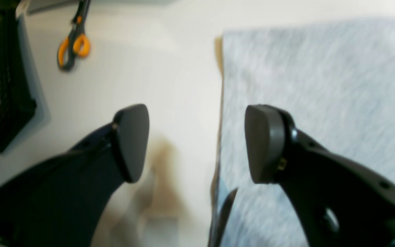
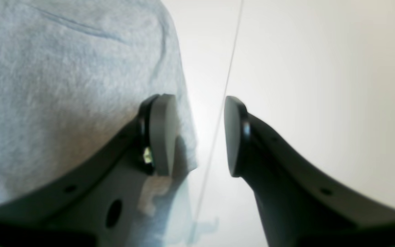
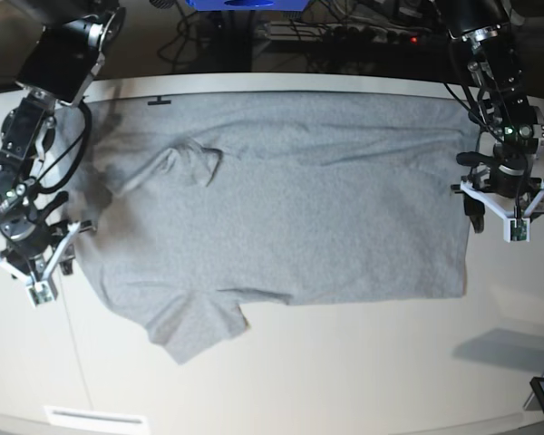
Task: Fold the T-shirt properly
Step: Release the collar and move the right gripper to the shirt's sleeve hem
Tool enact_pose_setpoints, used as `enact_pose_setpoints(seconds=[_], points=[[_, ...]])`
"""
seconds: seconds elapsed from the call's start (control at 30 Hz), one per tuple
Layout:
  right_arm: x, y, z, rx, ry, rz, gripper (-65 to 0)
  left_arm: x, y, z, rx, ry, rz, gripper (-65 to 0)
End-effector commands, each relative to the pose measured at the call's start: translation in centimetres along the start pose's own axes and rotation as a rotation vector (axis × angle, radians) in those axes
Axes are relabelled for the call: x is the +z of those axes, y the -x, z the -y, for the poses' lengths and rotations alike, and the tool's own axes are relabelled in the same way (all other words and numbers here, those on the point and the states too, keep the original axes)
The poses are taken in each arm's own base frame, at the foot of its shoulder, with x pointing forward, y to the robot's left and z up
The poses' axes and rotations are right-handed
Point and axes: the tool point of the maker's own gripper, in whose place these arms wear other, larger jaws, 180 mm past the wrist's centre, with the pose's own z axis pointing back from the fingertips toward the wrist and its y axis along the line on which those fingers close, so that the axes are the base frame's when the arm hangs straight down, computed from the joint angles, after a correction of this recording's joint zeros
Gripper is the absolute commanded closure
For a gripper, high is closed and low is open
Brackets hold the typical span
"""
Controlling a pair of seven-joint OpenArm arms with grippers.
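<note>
The grey T-shirt (image 3: 281, 217) lies spread across the middle of the white table (image 3: 363, 372), one side already folded inward, and my left gripper (image 1: 197, 144) and right gripper (image 2: 200, 137) stand open at its opposite edges, holding nothing, so the other folds remain.

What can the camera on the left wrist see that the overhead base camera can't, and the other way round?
Only the left wrist view shows orange-handled scissors and the left tool up close, pads apart, straddling the shirt's straight edge. Only the base view shows the whole T-shirt spread flat, one sleeve folded inward, and the right tool at the opposite edge. Both show grey fabric on the white table.
</note>
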Motion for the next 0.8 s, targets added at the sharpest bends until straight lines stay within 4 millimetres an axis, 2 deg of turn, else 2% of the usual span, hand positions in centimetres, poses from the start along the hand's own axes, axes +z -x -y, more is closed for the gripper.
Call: enact_pose_setpoints(seconds=[0.0,0.07,0.17,0.23,0.33,0.43,0.5,0.6,0.77], points=[[0.2,-1.9,2.1,0.01,0.039,0.032,-22.5,0.2,-1.0,-0.7,-0.01,-0.013,0.037,-41.0],[-0.5,-2.1,3.6,0.025,0.043,-0.005,-26.6,0.2,-0.5,-0.6,-0.013,-0.011,0.026,-41.0],[-1.9,-2.2,4.7,0.066,0.024,-0.083,-46.0,0.3,-0.1,-0.5,-0.017,-0.008,0.015,-41.0],[-2.4,-2.3,5.4,0.063,0.02,-0.101,-55.1,0.3,-0.2,-0.5,-0.014,-0.008,0.017,-41.0],[-3.5,-2.7,5.7,0.037,0.0,-0.118,-56.6,0.0,-0.5,-0.4,-0.007,-0.006,0.024,-41.0],[-4.8,-2.2,5.4,-0.004,-0.046,-0.184,-56.6,-0.5,-0.9,-0.4,0.002,-0.006,0.03,-41.0],[-5.7,-2.3,4.9,-0.03,-0.08,-0.191,-56.6,-0.8,-0.3,-0.4,0.007,-0.004,0.011,-41.0],[-6.4,-4.1,2.9,-0.102,-0.169,-0.099,-56.6,-1.7,0.1,-0.5,0.026,-0.003,-0.006,-41.0],[-6.0,-7.2,0.4,-0.238,-0.322,0.062,-56.9,-2.7,1.6,-0.7,0.044,0.001,-0.051,-41.0]])
